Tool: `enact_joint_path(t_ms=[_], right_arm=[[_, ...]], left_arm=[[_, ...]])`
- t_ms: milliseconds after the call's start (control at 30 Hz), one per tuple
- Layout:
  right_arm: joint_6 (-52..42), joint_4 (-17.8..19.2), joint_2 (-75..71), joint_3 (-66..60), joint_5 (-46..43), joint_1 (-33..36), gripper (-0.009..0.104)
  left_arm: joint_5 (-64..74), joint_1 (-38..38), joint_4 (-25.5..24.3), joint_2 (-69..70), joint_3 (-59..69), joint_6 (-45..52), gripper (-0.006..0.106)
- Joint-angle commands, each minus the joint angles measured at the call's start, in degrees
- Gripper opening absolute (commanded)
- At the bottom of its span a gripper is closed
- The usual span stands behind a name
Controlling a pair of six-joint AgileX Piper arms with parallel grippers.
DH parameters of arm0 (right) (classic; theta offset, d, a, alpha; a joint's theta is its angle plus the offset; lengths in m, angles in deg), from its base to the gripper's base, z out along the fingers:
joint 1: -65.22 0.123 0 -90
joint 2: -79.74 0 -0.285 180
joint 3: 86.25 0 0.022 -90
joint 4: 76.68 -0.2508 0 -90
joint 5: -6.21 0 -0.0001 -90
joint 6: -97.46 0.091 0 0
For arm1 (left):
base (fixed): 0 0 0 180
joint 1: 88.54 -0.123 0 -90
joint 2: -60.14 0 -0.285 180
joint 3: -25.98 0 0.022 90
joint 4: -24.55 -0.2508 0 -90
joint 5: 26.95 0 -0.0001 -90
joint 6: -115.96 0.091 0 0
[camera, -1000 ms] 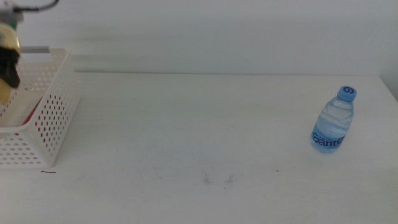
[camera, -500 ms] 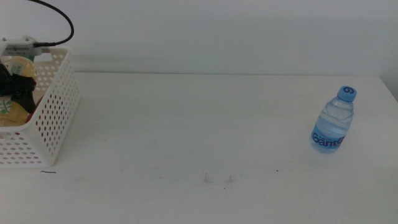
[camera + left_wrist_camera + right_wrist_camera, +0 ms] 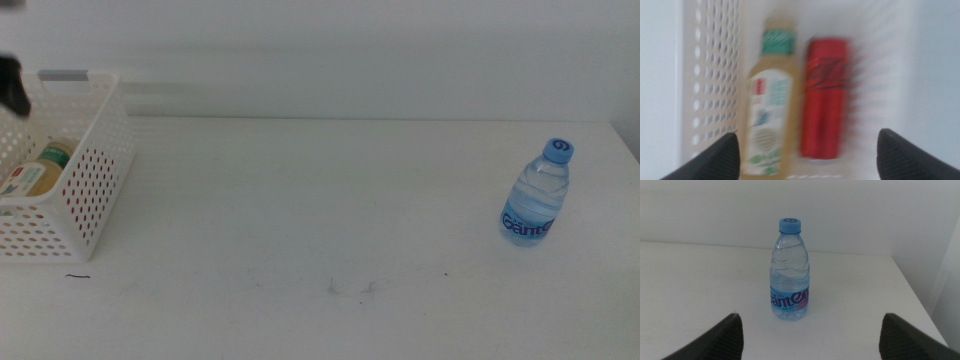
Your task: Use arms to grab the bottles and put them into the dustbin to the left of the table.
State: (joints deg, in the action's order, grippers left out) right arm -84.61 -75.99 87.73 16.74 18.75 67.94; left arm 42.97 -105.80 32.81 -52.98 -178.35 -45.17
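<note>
The white perforated dustbin (image 3: 95, 190) stands at the table's left edge. Inside it the yellow tea bottle (image 3: 767, 102) lies on its side beside the red soda can (image 3: 824, 97); the middle view shows the tea bottle (image 3: 40, 172) through the open top. My left gripper (image 3: 808, 137) hangs open and empty above them, visible as a dark shape (image 3: 10, 85) over the bin. The clear water bottle (image 3: 537, 195) with its blue cap stands upright at the far right. My right gripper (image 3: 811, 317) is open, short of the water bottle (image 3: 789, 270) and not touching it.
The white table (image 3: 320, 210) carries a few small dark marks near its front. Its right edge (image 3: 912, 295) runs to the right of the water bottle. The dustbin's grey handle strip (image 3: 62, 75) sits on its far rim.
My left gripper let go of the tea bottle and rose out of the dustbin; the bottle now lies inside. The water bottle has not moved.
</note>
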Motion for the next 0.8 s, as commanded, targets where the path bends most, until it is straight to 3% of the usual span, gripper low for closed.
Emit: enact_joint_path(t_ms=[0,167,233,300,533,767], right_arm=[[-0.32,0.54,-0.20,-0.20,-0.45,-0.46,0.079],[-0.32,0.54,-0.20,-0.20,-0.45,-0.46,0.079],[-0.32,0.54,-0.20,-0.20,-0.45,-0.46,0.079],[-0.32,0.54,-0.20,-0.20,-0.45,-0.46,0.079],[-0.32,0.54,-0.20,-0.20,-0.45,-0.46,0.079],[-0.32,0.54,-0.20,-0.20,-0.45,-0.46,0.079]], left_arm=[[0.04,1.54,5.15,7.44,0.71,0.84,0.094],[0.04,5.84,24.00,21.25,4.41,14.73,0.094],[0.04,9.54,28.11,26.44,7.70,15.76,0.094],[0.04,14.47,27.76,31.69,10.14,15.05,0.094],[-1.93,32.70,14.78,39.40,11.65,6.87,0.094],[-1.56,37.62,14.68,39.40,11.65,5.02,0.094]])
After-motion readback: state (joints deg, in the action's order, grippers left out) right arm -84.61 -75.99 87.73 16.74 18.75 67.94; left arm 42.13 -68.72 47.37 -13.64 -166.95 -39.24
